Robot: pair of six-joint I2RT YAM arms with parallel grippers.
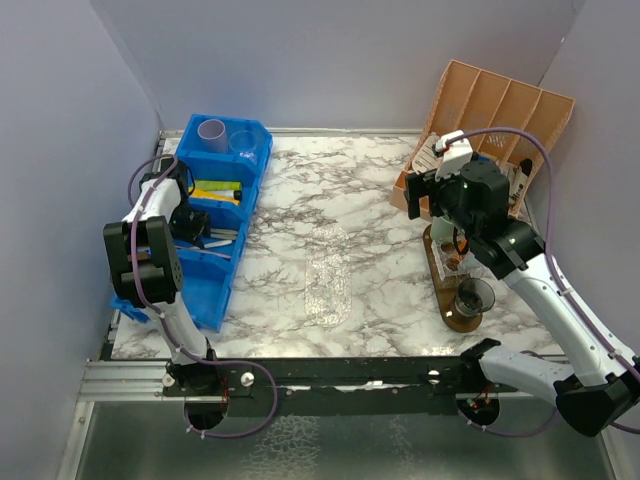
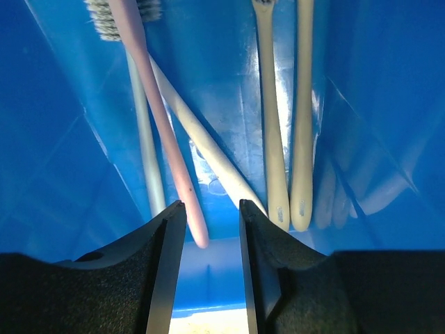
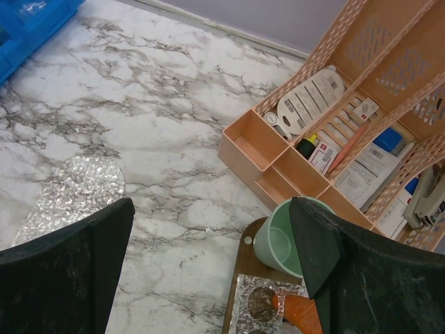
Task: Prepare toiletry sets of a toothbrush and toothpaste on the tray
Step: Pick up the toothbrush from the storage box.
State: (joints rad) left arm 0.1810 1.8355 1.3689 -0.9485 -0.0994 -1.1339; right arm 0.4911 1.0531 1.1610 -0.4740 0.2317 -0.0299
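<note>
Looks like the toothbrush pick is the step in hand. At 9 o'clock on the table (image 1: 380, 200), the left gripper (image 2: 207, 226) is nosed down into the toothbrush compartment of the blue bin (image 1: 210, 295). Its fingers (image 2: 167, 264) are a little apart and not pinching anything. The tail of the pink toothbrush (image 2: 161, 125) sits right in the gap, closer to the left finger.

Next move is probably just to sink a touch and squeeze, but it's crowded in there. A cream toothbrush (image 2: 208, 156) crosses the pink one and runs down to the right finger, so a sloppy close could grab both. A pale grey one (image 2: 147, 160) lies just beside the pink, and two more cream ones sit off at 1 o'clock. Further back in the bin, at 11 o'clock, are the coloured tubes (image 1: 218, 189) and a lilac cup (image 1: 212, 131).

Mid-table there's a flat bubbly clear patch (image 1: 327, 275), likely no bother for a carry across.

At 4 o'clock is the tray (image 3: 240, 278), with a smoky cup (image 1: 473, 297) at its near end and a mint green cup (image 3: 278, 240) at the far end; no brush shows in the mint one. The right gripper (image 3: 212, 209) hangs over it, fingers spread wide and holding nothing. That arm could block a drop-off. A peach organizer (image 3: 389, 62) stands just behind the tray, at 1 o'clock.
</note>
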